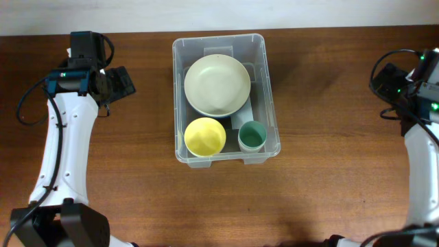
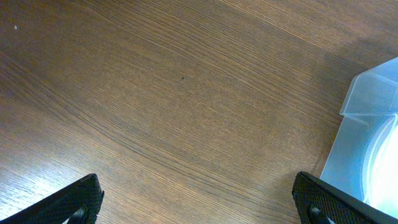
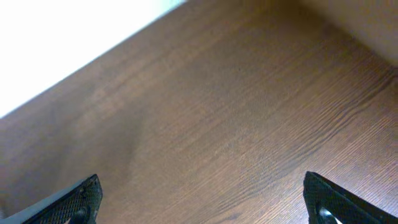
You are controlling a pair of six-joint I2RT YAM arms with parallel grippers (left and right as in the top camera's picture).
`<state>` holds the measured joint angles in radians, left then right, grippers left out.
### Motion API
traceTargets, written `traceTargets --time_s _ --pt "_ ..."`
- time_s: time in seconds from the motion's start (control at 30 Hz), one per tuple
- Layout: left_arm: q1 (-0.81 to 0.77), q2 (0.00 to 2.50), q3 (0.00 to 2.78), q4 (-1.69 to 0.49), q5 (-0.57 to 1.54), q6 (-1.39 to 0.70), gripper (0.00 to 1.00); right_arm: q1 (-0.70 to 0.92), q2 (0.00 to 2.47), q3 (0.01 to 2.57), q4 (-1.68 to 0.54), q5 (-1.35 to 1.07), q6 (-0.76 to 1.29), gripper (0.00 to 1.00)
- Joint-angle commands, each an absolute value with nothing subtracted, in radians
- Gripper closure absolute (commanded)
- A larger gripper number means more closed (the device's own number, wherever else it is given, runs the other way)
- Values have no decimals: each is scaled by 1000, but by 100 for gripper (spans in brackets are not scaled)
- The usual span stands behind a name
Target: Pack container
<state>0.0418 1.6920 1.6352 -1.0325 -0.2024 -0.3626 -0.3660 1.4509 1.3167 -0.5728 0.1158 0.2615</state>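
No legible text — anywhere.

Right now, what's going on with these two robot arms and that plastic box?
Nothing is being handled. The clear container holds a large cream dish, a yellow bowl and a green cup. The left gripper and right gripper both hang open and empty over bare wood at opposite sides of the table, apart from the container.

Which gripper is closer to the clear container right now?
Left. The left gripper sits a short way off the left wall of the container; the right gripper is farther off, beyond its right side.
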Motion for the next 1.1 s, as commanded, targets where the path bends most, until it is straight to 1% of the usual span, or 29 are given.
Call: traceTargets --time_s 0.0,0.1,0.33,0.43,0.7,0.8,0.97,1.07 --pt "44 1655 1656 -1034 -206 -362 1 -366 1347 1327 -572 125 262 1" --pt "44 1655 1656 -1034 -206 -362 1 -350 1262 1327 -572 125 262 1" --pt "44 1655 1656 -1034 -206 -362 1 -222 1052 1327 -573 130 262 1" --pt "44 1655 1656 -1034 -206 -362 1 -182 966 1327 -572 181 262 1" --pt "44 1655 1656 -1034 -206 -362 1 -67 707 1327 -582 165 262 1" --pt "44 1655 1656 -1034 -206 -362 1 -23 619 1327 -640 165 262 1" --pt "44 1655 1656 -1034 -206 -362 1 68 453 1321 -804 165 263 1" --pt "44 1655 1656 -1034 -206 -362 1 99 360 1290 -851 166 270 1"
